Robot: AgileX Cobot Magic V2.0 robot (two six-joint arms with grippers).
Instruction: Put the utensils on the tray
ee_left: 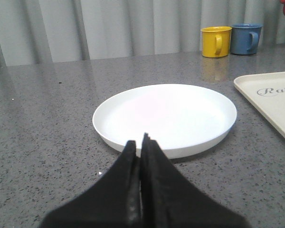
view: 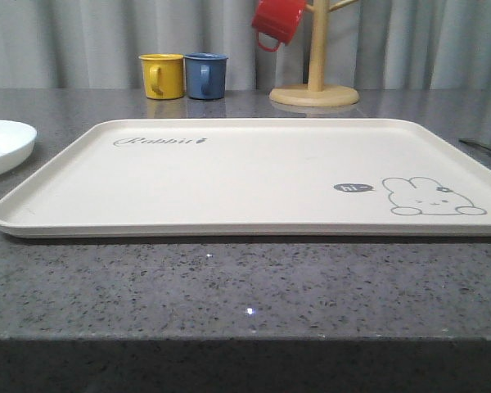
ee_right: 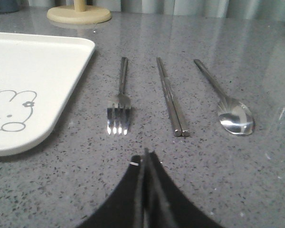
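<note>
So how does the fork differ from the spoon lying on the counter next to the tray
The fork ends in four flat tines, while the spoon ends in a rounded oval bowl. The fork lies nearest the tray, with the chopsticks between it and the spoon. In the right wrist view the fork's handle runs nearly straight, while the spoon's handle slants. Both are slim shiny silver metal, resting on the grey counter, not on the tray.

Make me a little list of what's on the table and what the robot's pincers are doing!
tray: cream tray, nothing on it
fork: fork on the table beside the tray
chopsticks: chopsticks between fork and spoon
spoon: spoon on the table
plate: white plate, bare
left pincer: left pincer shut, holding nothing
right pincer: right pincer shut, holding nothing
</note>
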